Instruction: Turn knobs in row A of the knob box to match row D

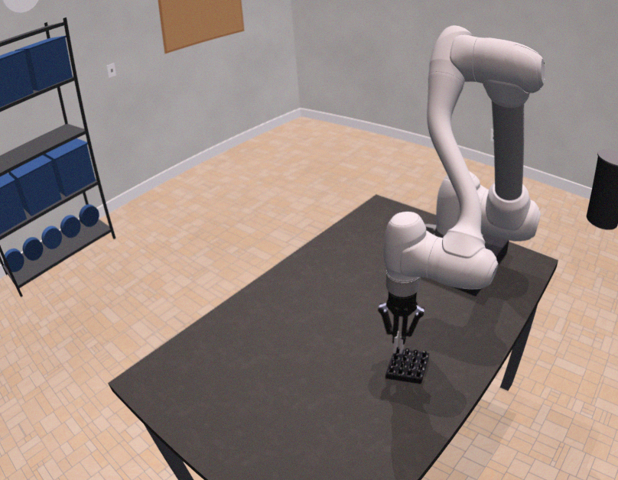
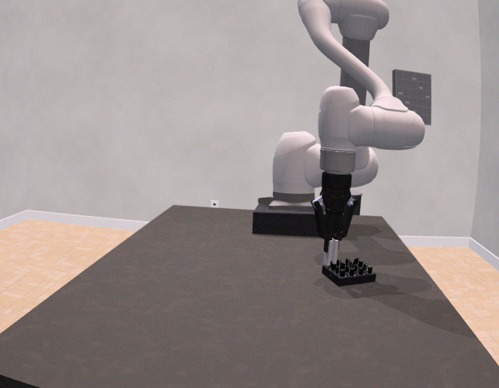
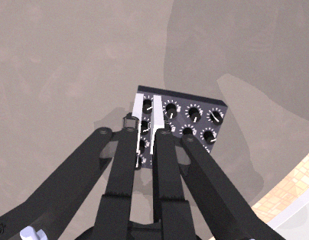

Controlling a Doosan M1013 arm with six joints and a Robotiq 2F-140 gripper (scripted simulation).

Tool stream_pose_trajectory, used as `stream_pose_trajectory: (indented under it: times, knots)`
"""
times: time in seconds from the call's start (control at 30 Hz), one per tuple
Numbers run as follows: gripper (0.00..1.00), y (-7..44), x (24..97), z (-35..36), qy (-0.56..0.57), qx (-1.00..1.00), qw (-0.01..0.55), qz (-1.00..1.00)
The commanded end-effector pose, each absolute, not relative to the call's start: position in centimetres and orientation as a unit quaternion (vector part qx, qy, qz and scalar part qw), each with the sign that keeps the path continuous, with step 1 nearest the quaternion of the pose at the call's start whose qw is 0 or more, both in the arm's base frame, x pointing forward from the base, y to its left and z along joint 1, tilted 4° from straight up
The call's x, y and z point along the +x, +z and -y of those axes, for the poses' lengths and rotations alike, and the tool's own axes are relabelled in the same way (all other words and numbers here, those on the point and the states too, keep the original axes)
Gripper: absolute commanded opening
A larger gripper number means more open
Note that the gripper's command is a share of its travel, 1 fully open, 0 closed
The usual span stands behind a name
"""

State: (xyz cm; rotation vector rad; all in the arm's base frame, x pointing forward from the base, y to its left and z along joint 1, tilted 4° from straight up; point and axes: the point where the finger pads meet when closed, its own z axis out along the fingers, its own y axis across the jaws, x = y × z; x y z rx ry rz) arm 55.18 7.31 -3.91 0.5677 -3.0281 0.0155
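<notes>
The black knob box stands on the table. My gripper points down at its rear corner, shut on knob A4, with one pale fingertip on each side. A4's line points to the right in the wrist view, toward the front. A3 lies between the finger lengths in that view; A2 and A1 are partly hidden behind the fingers. D4 has a diagonal line, D3 a line toward the right. D2 is mostly covered and D1 is hidden.
Row B stands right beside the inner finger, with B4 closest to the fingertips. C4 is farther toward the front. The dark table bears the robot's base at its far end. A shelf rack stands off the table.
</notes>
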Motion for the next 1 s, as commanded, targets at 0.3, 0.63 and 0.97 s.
stream_pose_trajectory:
  times: [0.3, 0.63, 0.97]
  knots:
    - [0.05, -3.9, 55.18, -7.31, 0.002, 0.276, 0.031, 0.961]
    - [0.05, -3.9, 55.18, -7.31, -0.001, 0.36, 0.031, 0.932]
    - [0.05, -3.9, 55.18, -7.31, -0.004, 0.453, 0.03, 0.891]
